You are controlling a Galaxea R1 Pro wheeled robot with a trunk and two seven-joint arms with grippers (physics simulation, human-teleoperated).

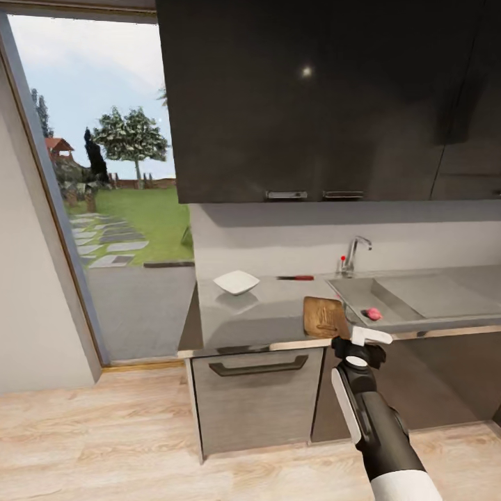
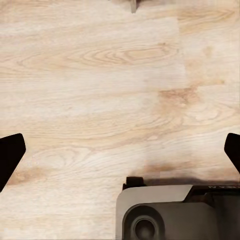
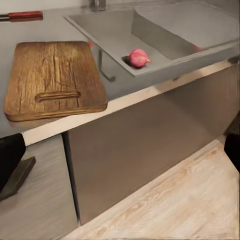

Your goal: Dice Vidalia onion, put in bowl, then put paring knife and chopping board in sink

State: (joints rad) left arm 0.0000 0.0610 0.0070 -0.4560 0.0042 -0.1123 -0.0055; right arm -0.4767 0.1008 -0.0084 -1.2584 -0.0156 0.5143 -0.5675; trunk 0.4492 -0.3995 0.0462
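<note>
Right gripper [image 1: 362,339]: hovering before the countertop [image 1: 264,313] edge, fingers spread wide, holding nothing. Vidalia onion [image 1: 374,314]: lying in the sink [image 1: 417,292], just beyond the gripper. Chopping board [image 1: 323,316]: lying beside the sink. Left gripper [image 2: 120,150]: gaping apart over wood floor [image 2: 100,75].
</note>
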